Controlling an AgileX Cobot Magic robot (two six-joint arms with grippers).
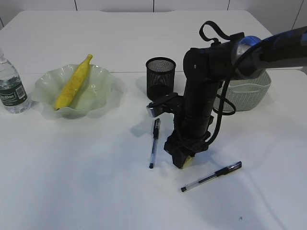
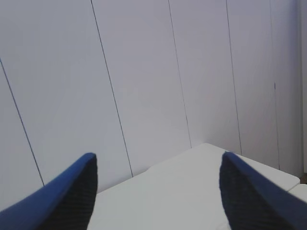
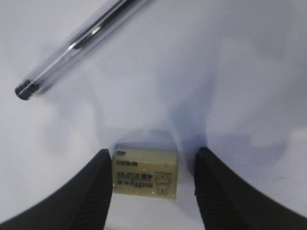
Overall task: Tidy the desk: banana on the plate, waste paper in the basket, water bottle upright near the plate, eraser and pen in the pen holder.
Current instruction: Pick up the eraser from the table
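Between the fingers of the right gripper [image 3: 151, 179] lies the eraser [image 3: 145, 172] — a small pale block with printed lettering, flat on the white table [image 1: 72, 182]. The jaws stand partly open around it: the left finger [image 3: 96, 187] sits just at the eraser's edge, the other finger stands a little clear, so no firm grip shows. Just ahead of the gripper and off to one side lies a clear pen [image 3: 76, 45], apart from the eraser. From the exterior view, the right arm points straight down at the table, with this pen [image 1: 154, 143] near its left and a second pen [image 1: 212, 176] near its right. Behind the arm stand the black mesh pen holder [image 1: 160, 76] and, to its right, the pale basket [image 1: 249, 93]. Well to the left, the banana [image 1: 73, 82] rests on the green plate [image 1: 48, 81], and the water bottle [image 1: 11, 85] stands upright just beside that plate. Elsewhere, the left gripper [image 2: 158, 191] — jaws wide apart, holding nothing — faces a panelled wall.
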